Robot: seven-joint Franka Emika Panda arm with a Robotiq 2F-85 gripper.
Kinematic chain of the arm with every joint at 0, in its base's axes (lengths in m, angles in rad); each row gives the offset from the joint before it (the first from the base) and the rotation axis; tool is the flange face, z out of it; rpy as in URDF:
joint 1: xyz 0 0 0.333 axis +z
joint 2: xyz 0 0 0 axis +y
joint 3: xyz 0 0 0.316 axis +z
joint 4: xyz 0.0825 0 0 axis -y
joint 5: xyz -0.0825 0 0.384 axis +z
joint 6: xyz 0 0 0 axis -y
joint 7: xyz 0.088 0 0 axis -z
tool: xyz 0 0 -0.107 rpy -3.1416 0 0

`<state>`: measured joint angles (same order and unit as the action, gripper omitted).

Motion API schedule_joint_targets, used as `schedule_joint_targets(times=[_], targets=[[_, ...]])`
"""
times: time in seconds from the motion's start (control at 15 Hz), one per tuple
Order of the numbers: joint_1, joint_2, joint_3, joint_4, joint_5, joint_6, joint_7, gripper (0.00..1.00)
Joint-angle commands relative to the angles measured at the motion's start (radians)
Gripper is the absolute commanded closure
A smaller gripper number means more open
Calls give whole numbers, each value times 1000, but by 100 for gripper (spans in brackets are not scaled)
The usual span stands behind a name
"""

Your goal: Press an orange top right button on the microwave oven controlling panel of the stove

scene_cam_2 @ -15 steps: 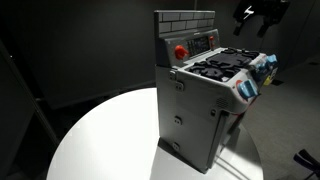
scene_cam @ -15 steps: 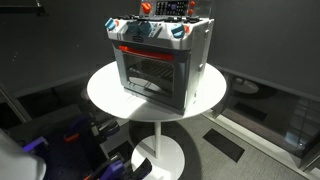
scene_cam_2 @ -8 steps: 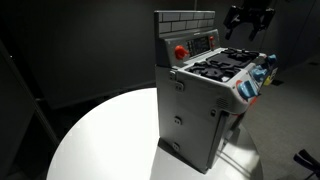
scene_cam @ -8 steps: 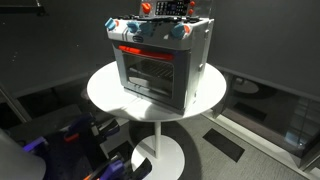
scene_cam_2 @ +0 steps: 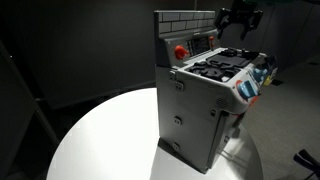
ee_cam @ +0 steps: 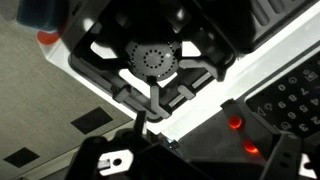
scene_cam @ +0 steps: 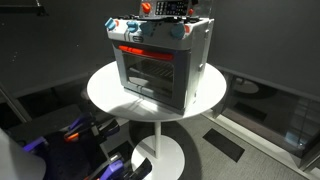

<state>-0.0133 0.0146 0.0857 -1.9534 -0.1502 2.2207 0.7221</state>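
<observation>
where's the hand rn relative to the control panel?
In an exterior view the hand hangs over the stove's back burners, just picture-right of the control panel, seemingly not touching it.

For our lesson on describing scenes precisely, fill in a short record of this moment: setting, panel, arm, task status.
Setting: stove on a round white table
Panel: microwave oven controlling panel, dark, upright behind the burners
Arm: gripper open, above the burners, near the panel's upper corner
Status: no contact visible; button not yet pressed
</observation>
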Motion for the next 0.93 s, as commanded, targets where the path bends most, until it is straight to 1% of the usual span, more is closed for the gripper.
schedule_joint_targets(times=[0.0,0.73,0.87], targets=[[23,52,-24,76,-23,-34,38,0],[56,151,-60,188,-4,-38,12,0],[58,148,-60,190,13,-55,-6,0]])
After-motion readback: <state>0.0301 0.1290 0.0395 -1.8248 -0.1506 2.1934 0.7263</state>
